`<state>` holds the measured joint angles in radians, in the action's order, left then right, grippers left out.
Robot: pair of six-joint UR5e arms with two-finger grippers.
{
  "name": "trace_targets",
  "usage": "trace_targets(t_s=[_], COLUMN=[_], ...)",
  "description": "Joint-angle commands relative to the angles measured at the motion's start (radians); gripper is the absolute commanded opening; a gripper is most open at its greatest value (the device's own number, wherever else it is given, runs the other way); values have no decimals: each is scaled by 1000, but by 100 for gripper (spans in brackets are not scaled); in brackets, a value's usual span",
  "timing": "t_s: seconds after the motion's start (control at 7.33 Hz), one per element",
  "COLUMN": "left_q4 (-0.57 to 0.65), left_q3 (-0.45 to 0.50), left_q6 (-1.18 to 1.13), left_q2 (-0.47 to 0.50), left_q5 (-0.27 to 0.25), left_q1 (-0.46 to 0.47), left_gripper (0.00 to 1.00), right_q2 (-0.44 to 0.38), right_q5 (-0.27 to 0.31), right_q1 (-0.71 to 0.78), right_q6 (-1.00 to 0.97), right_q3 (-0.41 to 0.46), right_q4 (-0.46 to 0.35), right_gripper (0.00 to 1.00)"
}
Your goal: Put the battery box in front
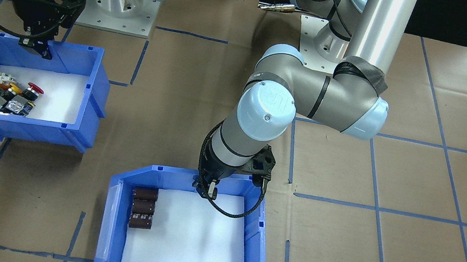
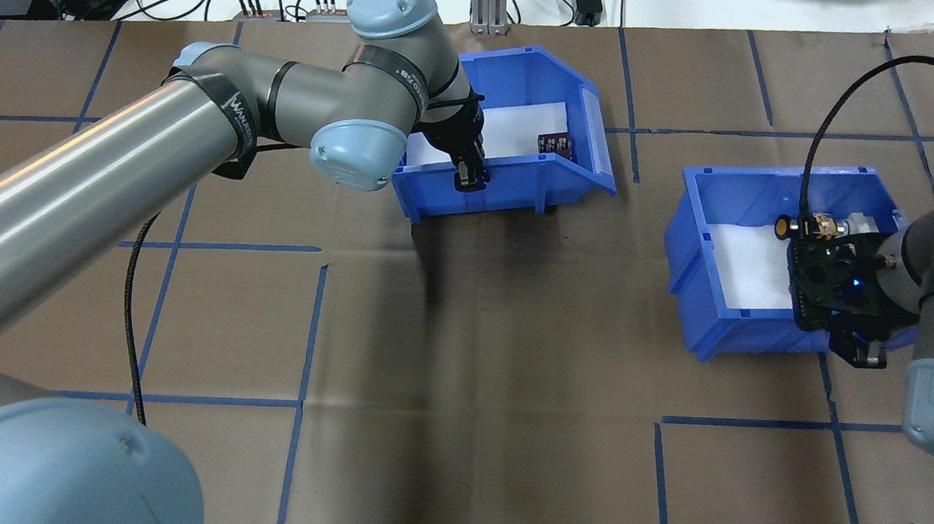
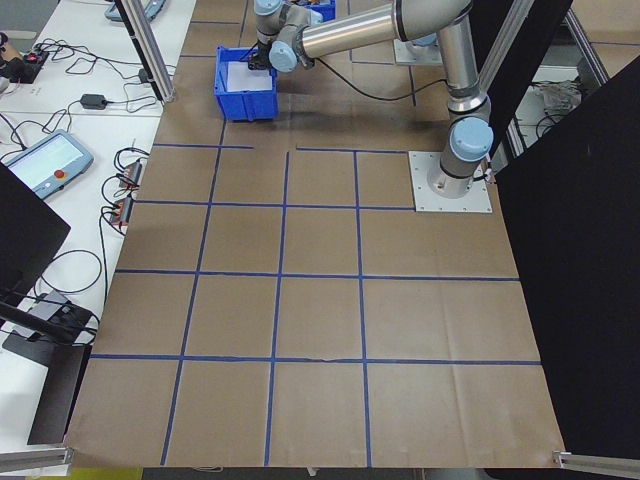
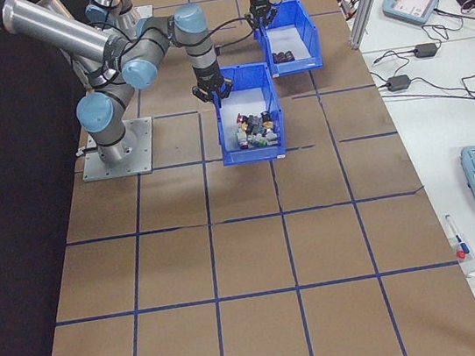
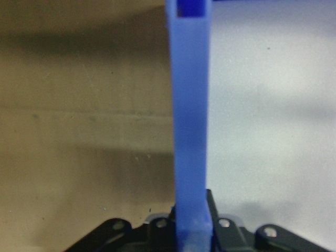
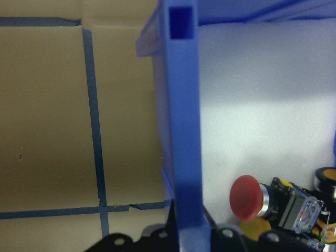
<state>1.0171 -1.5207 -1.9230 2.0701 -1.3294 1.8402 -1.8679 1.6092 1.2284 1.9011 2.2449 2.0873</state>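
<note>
Overhead exterior view: two blue bins sit well apart on the brown paper-covered tabletop (image 2: 462, 336), which is marked with blue tape lines.
Battery box (image 1: 184, 230): blue bin with a white floor, toward the far edge of the tabletop from the robot, its sloped cut-away end toward the robot's right.
Cells (image 1: 143, 208): three dark brown cylinders lying side by side on the white floor, close to the sloped end.
Left gripper (image 1: 209, 189): at the battery box wall nearest the robot, one finger inside and one outside.
Left fingers: in the left wrist view they are clamped on the blue wall, which runs straight up from between them.
Switch bin (image 1: 36, 91): same-sized blue bin on the robot's right side, nearer the robot than the battery box.
Push-button switches (image 1: 7, 95): a colourful cluster, one with a red cap, gathered at one end of the white floor.
Right gripper (image 1: 37, 47): at the switch bin's wall nearest the robot.
Right fingers: in the right wrist view they are closed on that bin's blue wall, the red-capped switch just beside it inside.
</note>
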Motion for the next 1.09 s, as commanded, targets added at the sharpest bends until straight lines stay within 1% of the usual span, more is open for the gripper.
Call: trace_targets(t_s=[0.0, 0.14, 0.27, 0.41, 0.55, 0.68, 0.82, 0.95], left_q4=[46, 84, 163, 334, 520, 657, 710, 725], left_q3=[-1, 5, 28, 81, 161, 234, 285, 304], left_q6=[28, 59, 185, 378, 585, 731, 874, 1042], left_q2=[-11, -30, -66, -112, -125, -134, -143, -169], left_q5=[3, -2, -16, -98, -156, -165, -250, -301], left_q1=[2, -1, -12, -50, -117, -159, -186, -222], left_gripper=[99, 99, 98, 99, 99, 99, 99, 99], right_q2=[-7, -8, -17, -36, -49, -54, -54, -53], right_q5=[0, -2, -2, 0, 1, 11, 14, 21], right_q1=[45, 68, 92, 127, 172, 225, 293, 369], right_q6=[-3, -13, -20, -83, -129, -181, -268, -343], right_q3=[34, 38, 42, 65, 76, 82, 85, 85], right_q4=[2, 0, 0, 0, 0, -1, -1, 0], right_gripper=[0, 0, 0, 0, 0, 0, 0, 0])
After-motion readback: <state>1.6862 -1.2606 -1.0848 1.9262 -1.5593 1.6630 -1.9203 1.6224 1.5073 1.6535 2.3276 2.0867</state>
